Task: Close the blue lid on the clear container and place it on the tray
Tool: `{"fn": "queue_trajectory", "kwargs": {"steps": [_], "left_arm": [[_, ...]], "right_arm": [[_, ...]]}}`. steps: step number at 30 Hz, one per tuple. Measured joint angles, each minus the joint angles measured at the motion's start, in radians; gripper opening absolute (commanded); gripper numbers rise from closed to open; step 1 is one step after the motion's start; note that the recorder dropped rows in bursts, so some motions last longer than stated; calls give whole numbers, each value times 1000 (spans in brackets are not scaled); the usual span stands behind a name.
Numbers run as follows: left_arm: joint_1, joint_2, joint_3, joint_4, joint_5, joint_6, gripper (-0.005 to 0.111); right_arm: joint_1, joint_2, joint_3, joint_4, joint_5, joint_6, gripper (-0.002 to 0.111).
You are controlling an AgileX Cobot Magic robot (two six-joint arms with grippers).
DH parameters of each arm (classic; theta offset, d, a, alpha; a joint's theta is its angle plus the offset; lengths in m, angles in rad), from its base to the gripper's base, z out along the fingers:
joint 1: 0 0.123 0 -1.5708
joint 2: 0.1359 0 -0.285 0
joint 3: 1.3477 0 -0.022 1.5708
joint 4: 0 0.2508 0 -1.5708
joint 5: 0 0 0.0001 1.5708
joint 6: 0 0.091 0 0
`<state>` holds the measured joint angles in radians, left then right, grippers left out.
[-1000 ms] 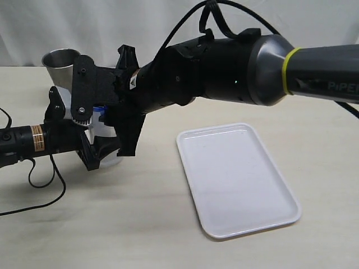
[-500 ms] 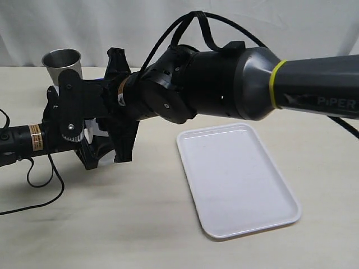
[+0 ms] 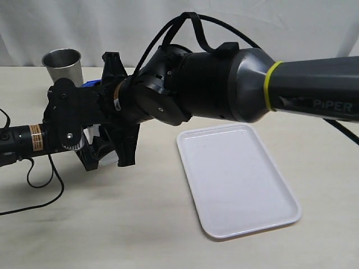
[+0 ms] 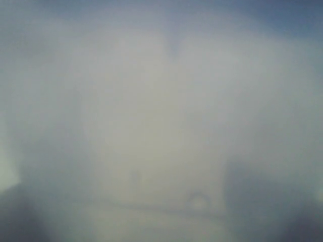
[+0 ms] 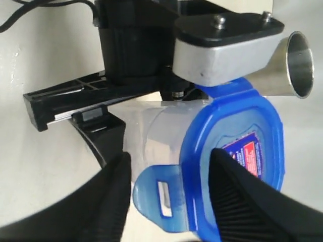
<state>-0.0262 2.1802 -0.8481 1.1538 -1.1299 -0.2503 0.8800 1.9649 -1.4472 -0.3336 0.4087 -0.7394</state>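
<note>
Lid: small bright-blue plastic lid (image 5: 237, 131) sitting on the tall clear plastic container (image 5: 156, 131), one tab jutting out, seemingly not yet latched.
Left end effector (image 3: 92, 152): clasping the upright container.
Right end effector (image 5: 171, 201): partly open, gripping nothing, one pad (image 5: 242, 201) lying over the lid.
Tray: flat white rectangular plastic tray (image 3: 235, 179) lying well apart on the bench (image 3: 140, 224), toward the right arm's side.
Count: one lid, one container, one tray, one grey steel cup (image 3: 63, 61).
</note>
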Motion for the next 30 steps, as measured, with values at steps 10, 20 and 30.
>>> {"fn": "queue_trajectory", "kwargs": {"steps": [10,20,30], "left_arm": [[-9,0,0,42,-24,19,0],[-12,0,0,74,-35,19,0],[-12,0,0,84,-54,19,0]], "right_arm": [[0,-68,6,59,135,30,57],[0,-101,19,43,176,44,55],[0,-121,26,64,201,37,55]]}}
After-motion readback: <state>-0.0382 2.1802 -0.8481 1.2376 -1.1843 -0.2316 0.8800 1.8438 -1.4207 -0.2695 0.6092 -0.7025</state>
